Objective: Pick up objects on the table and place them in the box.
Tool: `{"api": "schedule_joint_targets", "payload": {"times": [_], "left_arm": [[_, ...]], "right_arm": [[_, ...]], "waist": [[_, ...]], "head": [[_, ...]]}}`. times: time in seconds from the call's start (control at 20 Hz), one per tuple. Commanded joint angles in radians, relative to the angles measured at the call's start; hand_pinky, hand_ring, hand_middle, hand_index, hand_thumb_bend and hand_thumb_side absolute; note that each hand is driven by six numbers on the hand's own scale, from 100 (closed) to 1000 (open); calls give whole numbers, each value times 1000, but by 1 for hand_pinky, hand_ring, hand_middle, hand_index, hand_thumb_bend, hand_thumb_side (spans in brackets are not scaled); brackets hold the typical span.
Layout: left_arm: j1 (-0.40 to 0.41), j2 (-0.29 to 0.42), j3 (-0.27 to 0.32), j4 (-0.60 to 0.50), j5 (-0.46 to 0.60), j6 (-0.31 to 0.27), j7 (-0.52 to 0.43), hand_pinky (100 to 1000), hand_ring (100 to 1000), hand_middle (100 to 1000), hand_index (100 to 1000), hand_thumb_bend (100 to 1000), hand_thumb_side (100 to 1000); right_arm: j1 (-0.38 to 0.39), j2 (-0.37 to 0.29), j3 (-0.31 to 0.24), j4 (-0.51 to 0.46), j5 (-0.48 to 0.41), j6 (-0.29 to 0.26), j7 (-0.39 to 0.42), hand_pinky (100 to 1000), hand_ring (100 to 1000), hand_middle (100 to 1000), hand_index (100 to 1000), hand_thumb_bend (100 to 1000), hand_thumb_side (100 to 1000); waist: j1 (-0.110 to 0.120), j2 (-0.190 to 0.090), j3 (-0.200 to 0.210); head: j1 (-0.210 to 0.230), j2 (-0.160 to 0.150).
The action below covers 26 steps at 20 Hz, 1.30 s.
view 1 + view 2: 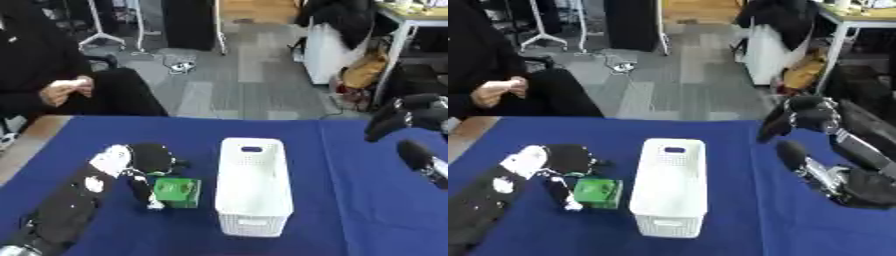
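Blue cloth covers the table (350, 210). I have the white perforated box (668, 187) standing near its middle, lengthwise toward me, and from here its inside looks empty, so I judge nothing is placed yet. My left hand (144, 167) reaches in from the near left corner, fingers curled down around the green box (178, 193) just left of the white one. My right hand (802, 117) hangs over the right side, fingers bent, holding nothing.
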Motion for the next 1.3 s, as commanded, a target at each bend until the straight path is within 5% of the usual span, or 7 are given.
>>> {"api": "schedule_joint_targets", "payload": {"times": [0.05, 0.65, 1.3], "left_arm": [[-11, 22, 8, -43, 57, 7, 47, 100, 100, 100, 217, 100, 846], [41, 50, 0, -84, 240, 115, 144, 100, 100, 100, 193, 100, 733], [60, 130, -18, -236, 433, 143, 30, 100, 100, 100, 193, 100, 730]], "right_arm": [[-17, -10, -10, -15, -2, -51, 52, 564, 626, 621, 689, 151, 1000], [-16, -10, -16, -15, 1, -46, 50, 564, 626, 621, 689, 154, 1000], [-13, -16, -20, -15, 7, -42, 52, 564, 626, 621, 689, 152, 1000]], "waist": [[2, -14, 0], [3, -15, 2], [6, -16, 5]], "head": [[9, 2], [-6, 7], [-33, 15]]}}
